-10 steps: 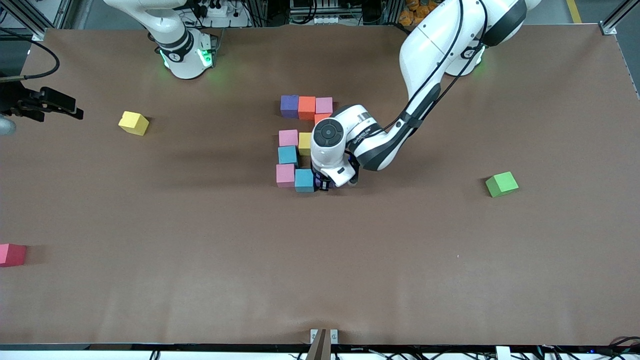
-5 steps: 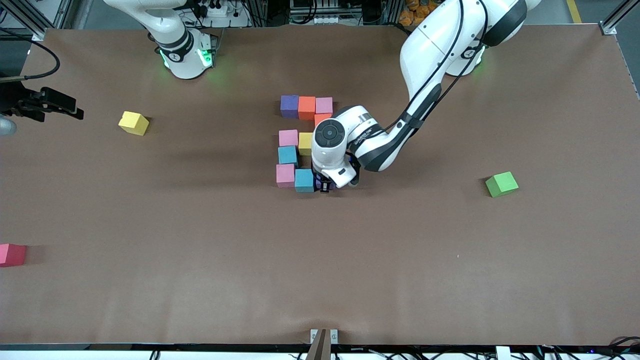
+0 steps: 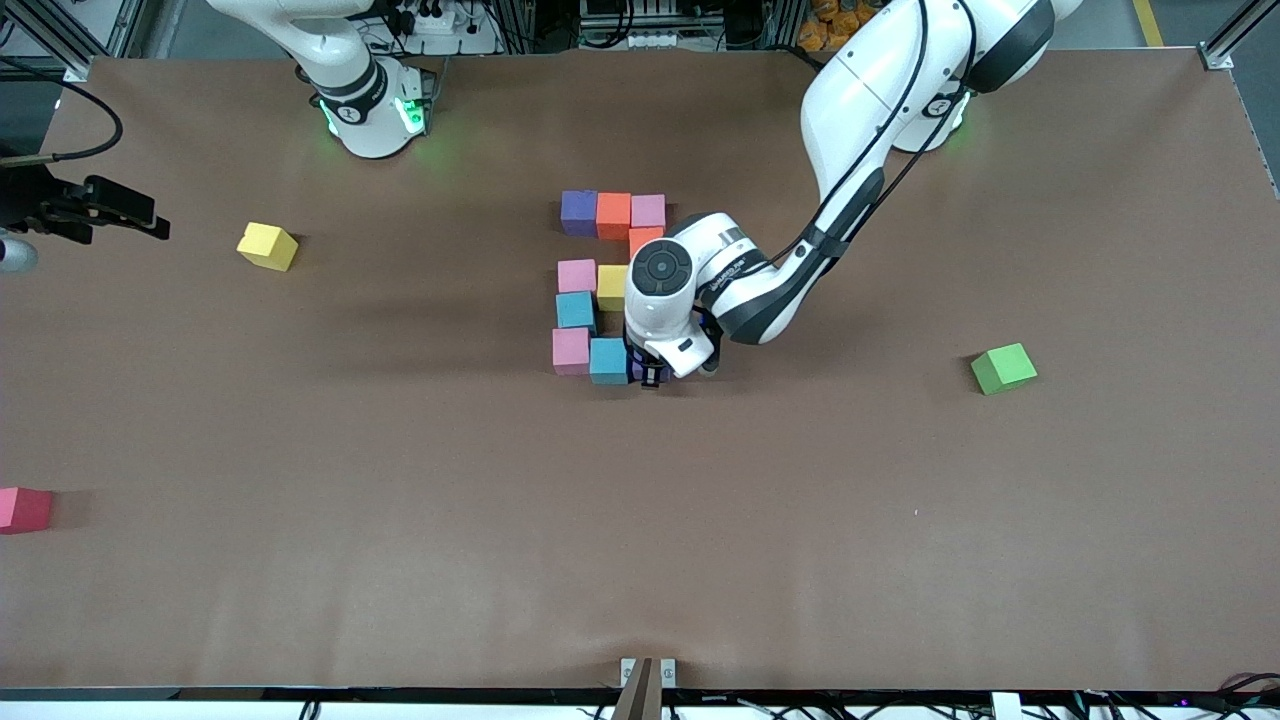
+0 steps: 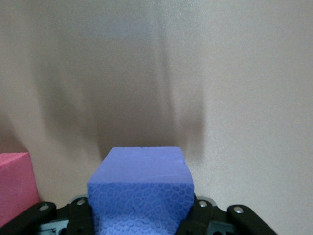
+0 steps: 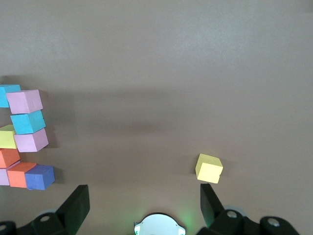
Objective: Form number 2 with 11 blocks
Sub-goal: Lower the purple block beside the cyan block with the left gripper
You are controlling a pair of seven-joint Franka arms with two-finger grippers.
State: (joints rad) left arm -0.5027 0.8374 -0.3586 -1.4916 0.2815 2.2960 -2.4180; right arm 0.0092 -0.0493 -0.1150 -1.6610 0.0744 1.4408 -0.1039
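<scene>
Blocks (image 3: 600,290) grouped mid-table in partial figure: purple block (image 3: 578,212), orange and pink in farthest row, orange below, then pink and yellow, light blue, pink and light blue (image 3: 608,360) nearest camera. Second purple block (image 4: 141,193) clamped between fingers of left gripper (image 3: 652,374), set just beside light blue block at row's end. Right gripper (image 5: 142,208) held high, jaws wide, nothing held. Loose yellow block (image 3: 267,246) and red block (image 3: 22,509) seen toward right arm's end; green cube (image 3: 1003,368) toward left arm's end.
</scene>
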